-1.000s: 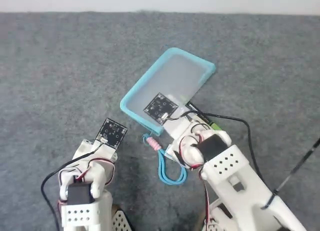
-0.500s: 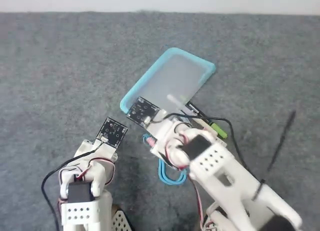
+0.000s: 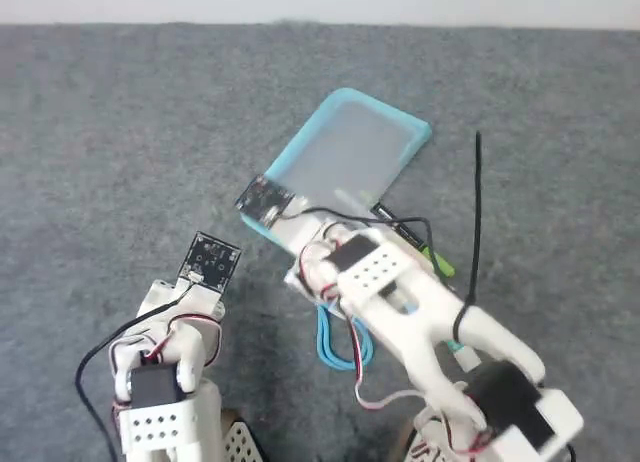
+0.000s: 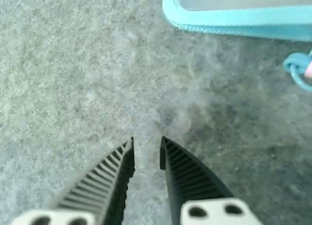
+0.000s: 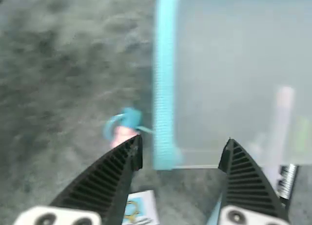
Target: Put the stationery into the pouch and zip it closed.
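The pouch (image 3: 350, 152) is translucent with a teal border and lies flat on the grey carpet. A pale pen (image 5: 280, 122) shows through its wall. My right gripper (image 5: 183, 142) is open wide over the pouch's (image 5: 229, 64) near left corner, with the teal edge (image 5: 165, 88) between its fingers. A blue cord loop (image 3: 335, 347) with a pink bead (image 5: 122, 132) trails from that corner. A green pen (image 3: 435, 260) lies beside the pouch's near side, partly under the right arm. My left gripper (image 4: 146, 142) hovers over bare carpet short of the pouch (image 4: 234, 13), its fingers a narrow gap apart.
A black cable (image 3: 475, 212) arcs up to the right of the right arm. A small printed card (image 5: 139, 208) lies on the carpet under the right gripper. Open carpet spreads to the left of the pouch and behind it.
The right arm has swung left along the pouch's near edge to its left corner. Its black cable has whipped upward. The left arm has shifted slightly left.
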`<state>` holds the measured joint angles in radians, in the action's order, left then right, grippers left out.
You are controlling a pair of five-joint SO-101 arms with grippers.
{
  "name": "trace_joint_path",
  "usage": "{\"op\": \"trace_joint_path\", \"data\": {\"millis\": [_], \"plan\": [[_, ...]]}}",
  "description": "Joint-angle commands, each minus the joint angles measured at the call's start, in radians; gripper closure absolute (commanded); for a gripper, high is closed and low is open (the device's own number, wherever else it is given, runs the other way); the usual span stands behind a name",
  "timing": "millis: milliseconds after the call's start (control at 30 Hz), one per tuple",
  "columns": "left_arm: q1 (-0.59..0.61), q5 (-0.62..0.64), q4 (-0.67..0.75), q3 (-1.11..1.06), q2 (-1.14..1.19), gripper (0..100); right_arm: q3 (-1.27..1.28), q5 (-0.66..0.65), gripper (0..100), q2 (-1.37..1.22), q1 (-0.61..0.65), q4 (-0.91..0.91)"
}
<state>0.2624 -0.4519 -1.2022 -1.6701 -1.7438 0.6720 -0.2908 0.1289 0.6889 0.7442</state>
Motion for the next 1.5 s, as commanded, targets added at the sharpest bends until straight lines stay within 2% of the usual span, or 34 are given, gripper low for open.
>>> {"op": "trace_joint_path", "data": {"millis": [0, 333, 533, 700, 867, 1033, 1133, 1233, 1367, 1467], "plan": [[-0.006, 0.017, 0.026, 0.022, 0.017, 91, -0.094, 0.015, 74.5, -0.036, -0.108, -0.019], [-0.006, 0.017, 0.029, 0.021, 0.017, 91, -0.203, 0.017, 74.1, -0.142, -0.285, -0.042], [-0.006, 0.020, 0.035, 0.010, 0.015, 91, -0.195, 0.081, 70.7, 0.061, -0.288, 0.091], [0.002, 0.017, 0.129, -0.019, 0.015, 91, -0.155, 0.086, 71.8, 0.259, -0.249, 0.248], [0.052, 0.021, 0.126, 0.091, 0.021, 91, -0.017, 0.087, 80.0, 0.420, -0.259, 0.295], [0.032, 0.018, -0.005, 0.291, 0.049, 91, 0.133, 0.091, 95.7, 0.573, -0.349, 0.295], [-0.003, 0.017, -0.006, 0.400, 0.192, 91, 0.207, 0.091, 99.1, 0.647, -0.444, 0.297], [-0.097, 0.037, -0.017, 0.556, 0.457, 91, 0.295, 0.084, 99.0, 0.700, -0.516, 0.294], [-0.233, 0.212, -0.020, 0.834, 0.832, 91, 0.382, 0.051, 99.0, 0.731, -0.544, 0.271], [-0.370, 0.371, -0.034, 1.009, 1.053, 91, 0.459, 0.052, 98.9, 0.734, -0.542, 0.186]]}}
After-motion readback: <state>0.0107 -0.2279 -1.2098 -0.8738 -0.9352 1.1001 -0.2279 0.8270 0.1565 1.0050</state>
